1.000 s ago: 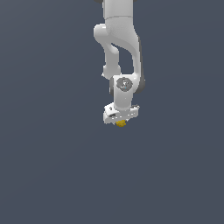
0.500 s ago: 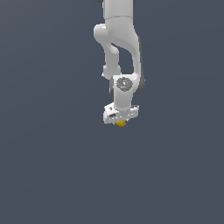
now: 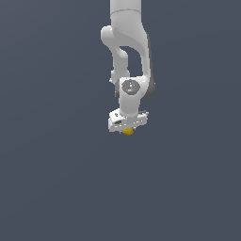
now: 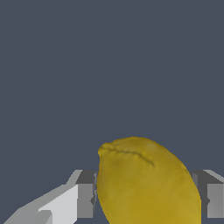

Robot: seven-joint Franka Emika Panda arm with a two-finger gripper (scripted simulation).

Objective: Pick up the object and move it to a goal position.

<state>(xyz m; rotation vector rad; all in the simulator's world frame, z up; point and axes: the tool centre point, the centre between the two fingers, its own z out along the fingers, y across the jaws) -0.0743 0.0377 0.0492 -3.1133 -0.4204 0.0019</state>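
Object (image 4: 146, 181) is held between the two fingers (image 4: 85, 200) of the gripper (image 4: 146, 205); the jaws are seen clamped against its flanks in the wrist view, one finger on each side, no gap visible. Grasp is judged secure, though the contact faces themselves are hidden by the yellow body.

Key relation: the object sits directly in the pincer, projecting past the fingertips. Its long axis appears to run outward along the fingers, with a creased, slightly pointed end furthest from the palm.

In the exterior view the gripper (image 3: 127, 129) hangs below the white arm (image 3: 127, 56), and only a small yellow sliver of the object (image 3: 127, 131) shows at 6 o'clock of the hand. The arm's posture is given by this view alone; finger contact and the surface crease are given by the wrist view alone.

No goal marker is visible in either view. No support is discernible against the uniform grey ground, so whether the object is lifted clear cannot be told. The carry is judged to be the step in hand.
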